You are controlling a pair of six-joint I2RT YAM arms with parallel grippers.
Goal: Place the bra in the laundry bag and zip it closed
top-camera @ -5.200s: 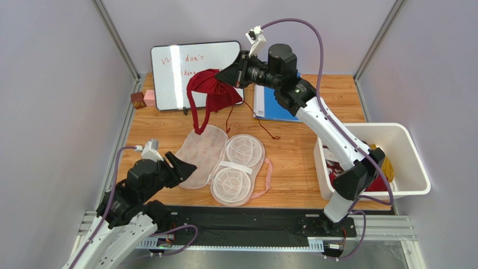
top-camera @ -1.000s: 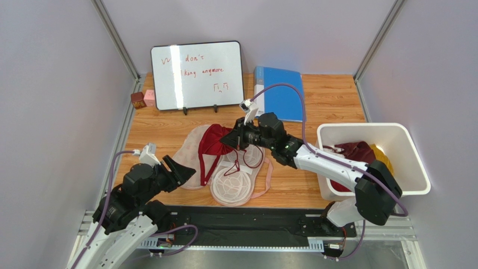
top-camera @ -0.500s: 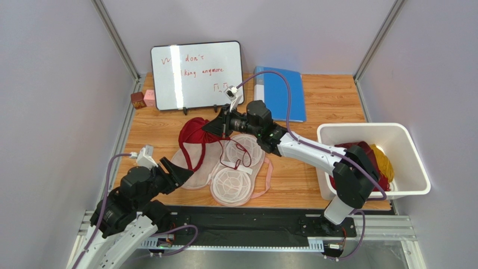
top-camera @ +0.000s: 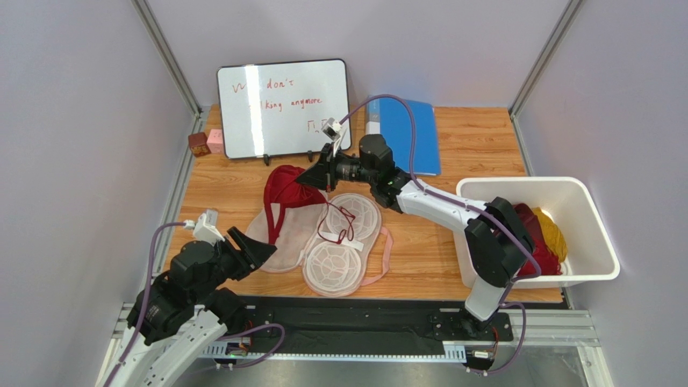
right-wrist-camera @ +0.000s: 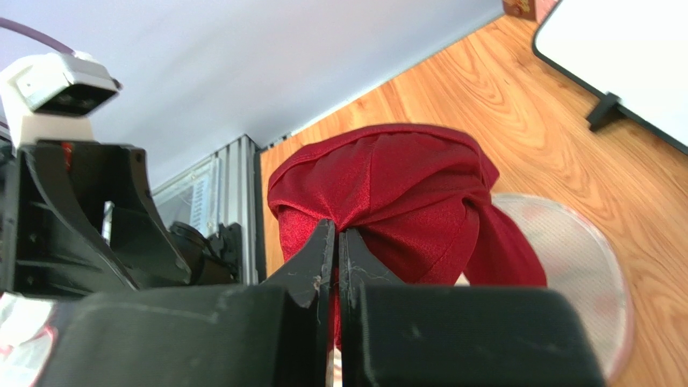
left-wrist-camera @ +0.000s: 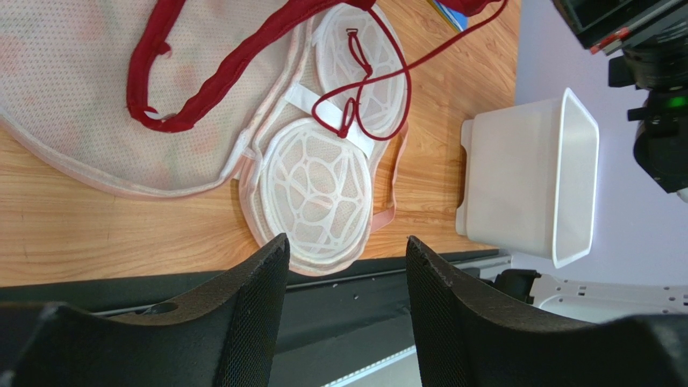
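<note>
Top external view gives us the dark red two-cup bra (top-camera: 283,187) bunched at the upper left edge of the opened cream-peach, leaf-print fabric laundry bag (top-camera: 287,242), left of centre in the frame. The right end effector (top-camera: 307,179) is pinched together on the red fabric, and its fingers hide the fold they grip. A band trails down over the bag's mesh flap, and a thin strap loops across a round white mesh insert (top-camera: 365,216).

In the right wrist view, red cloth covers part of the bag. The left wrist view cuts the cups off at its top edge.

At lower left, the left end effector (top-camera: 257,244) has its fingers apart, with nothing between them.

Red and yellow cloth in the white plastic bin (top-camera: 593,242) at right sits partly behind the right arm.

The wooden table (top-camera: 468,161) also carries a small whiteboard (top-camera: 283,105), whose red handwriting we can barely read, and a blue folder (top-camera: 408,137). Pale grey walls close it in.
</note>
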